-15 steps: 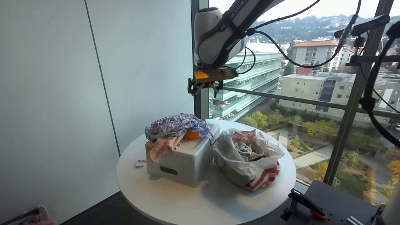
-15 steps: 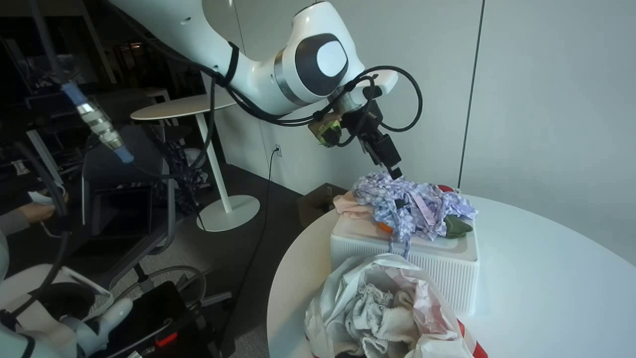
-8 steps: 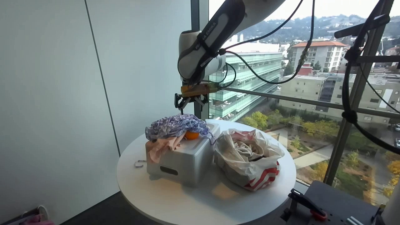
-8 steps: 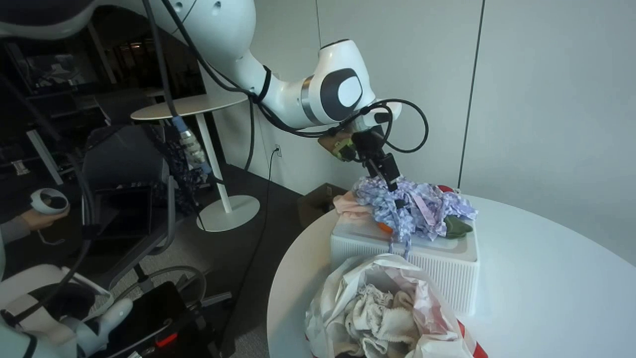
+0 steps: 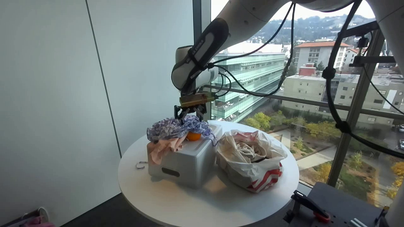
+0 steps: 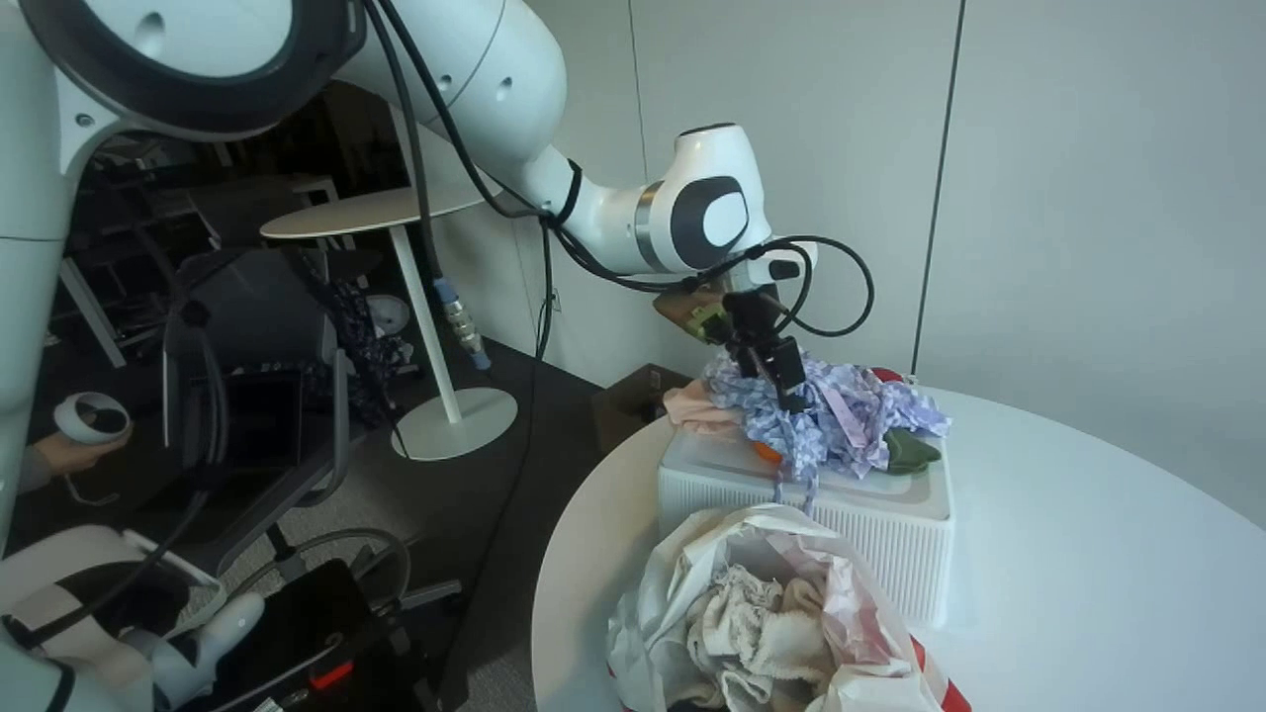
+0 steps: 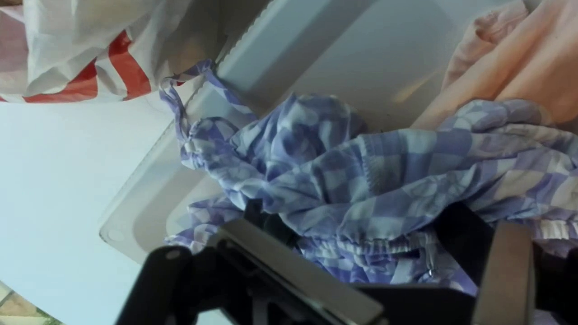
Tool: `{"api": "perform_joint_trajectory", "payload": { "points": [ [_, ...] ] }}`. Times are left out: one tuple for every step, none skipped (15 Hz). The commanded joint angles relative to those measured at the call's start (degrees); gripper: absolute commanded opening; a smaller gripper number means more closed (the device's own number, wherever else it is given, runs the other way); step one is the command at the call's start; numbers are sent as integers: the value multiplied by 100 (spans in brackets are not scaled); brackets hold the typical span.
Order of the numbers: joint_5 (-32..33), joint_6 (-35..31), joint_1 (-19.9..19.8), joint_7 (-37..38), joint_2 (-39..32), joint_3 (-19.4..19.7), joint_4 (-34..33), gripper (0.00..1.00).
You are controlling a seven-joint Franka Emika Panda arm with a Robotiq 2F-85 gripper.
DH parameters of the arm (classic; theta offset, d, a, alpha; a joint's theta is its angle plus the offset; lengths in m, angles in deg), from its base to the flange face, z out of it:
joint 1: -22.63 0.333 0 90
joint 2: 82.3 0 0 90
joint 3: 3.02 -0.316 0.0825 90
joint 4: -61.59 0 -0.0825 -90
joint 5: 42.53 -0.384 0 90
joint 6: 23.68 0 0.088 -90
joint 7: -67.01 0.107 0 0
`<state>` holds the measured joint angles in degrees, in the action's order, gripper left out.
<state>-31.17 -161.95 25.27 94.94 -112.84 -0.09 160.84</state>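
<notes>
A crumpled purple-and-white checkered cloth (image 7: 343, 180) lies in a heap on top of an upturned white box (image 5: 184, 164). My gripper (image 7: 361, 225) points down into this heap with its jaws wide apart. One dark finger (image 7: 465, 239) dips under a fold on the right of the wrist view; the opposite fingertip presses in at the left. Gathered fabric lies between them, ungripped. In both exterior views the fingertips reach the cloth's upper side. A peach cloth (image 5: 167, 146) and a round orange object (image 5: 193, 136) stick out from beneath it.
Beside the box stands a white plastic bag (image 5: 240, 176) with red stripes, holding grey and beige fabric (image 6: 762, 633). Both rest on a round white table (image 5: 176, 205). A dark green piece (image 6: 908, 451) pokes out by the heap. A wall (image 5: 151, 63) rises behind.
The arm has come down, leftward in one exterior view and rightward in another, bringing the open gripper from above the heap into the checkered cloth. The cloth is slightly pressed; box and bag stay put.
</notes>
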Motion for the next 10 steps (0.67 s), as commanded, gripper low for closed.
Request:
{"api": "perform_joint_trajectory", "payload": {
  "points": [
    [-226,275,89,-260,-346,141,-522,100],
    [-246,308,86,-321,-388,141,-562,100],
    [-272,339,81,-381,-411,133,-587,75],
    [-296,388,79,-426,-438,127,-624,73],
    [-316,424,82,-458,-441,126,-636,66],
    [-341,441,81,-480,-445,123,-648,58],
    [-364,459,79,-489,-431,122,-646,50],
    [-386,476,76,-494,-421,121,-655,43],
    [-405,477,74,-501,-404,122,-648,34],
    [-423,484,79,-485,-383,127,-636,27]
  ]
}}
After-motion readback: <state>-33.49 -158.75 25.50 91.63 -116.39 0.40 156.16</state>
